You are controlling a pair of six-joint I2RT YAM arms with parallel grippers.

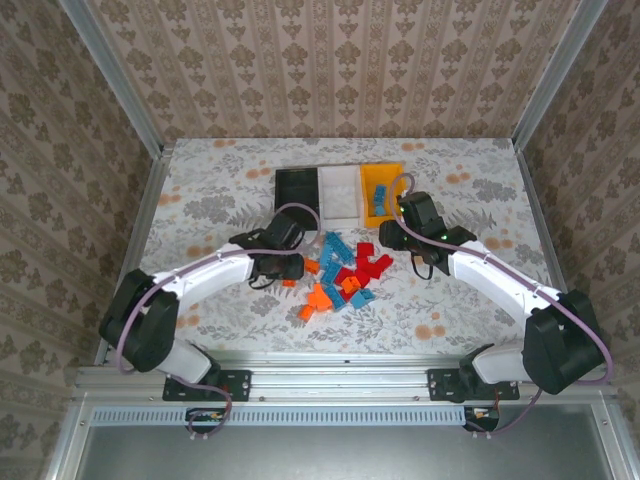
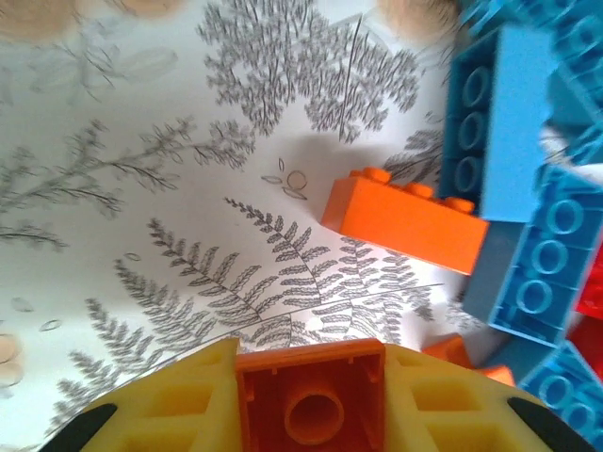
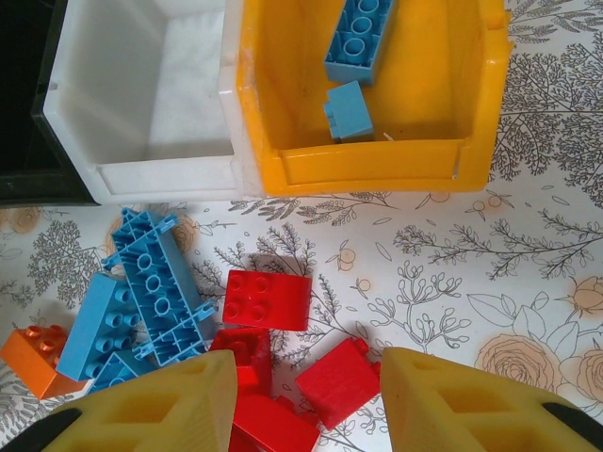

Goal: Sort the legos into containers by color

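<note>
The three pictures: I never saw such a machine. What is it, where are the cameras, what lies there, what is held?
It is a robot with two arms. The overhead view looks down from above and behind them: left arm, right arm. The other two come from a camera on each wrist; the yellow shapes at the bottom are fingers. On the table stand a black bin, a white bin and a yellow bin, with a pile of red, blue and orange bricks before them. Two blue bricks lie in the yellow bin. The left gripper holds an orange brick; the right gripper is open above red bricks.
</note>
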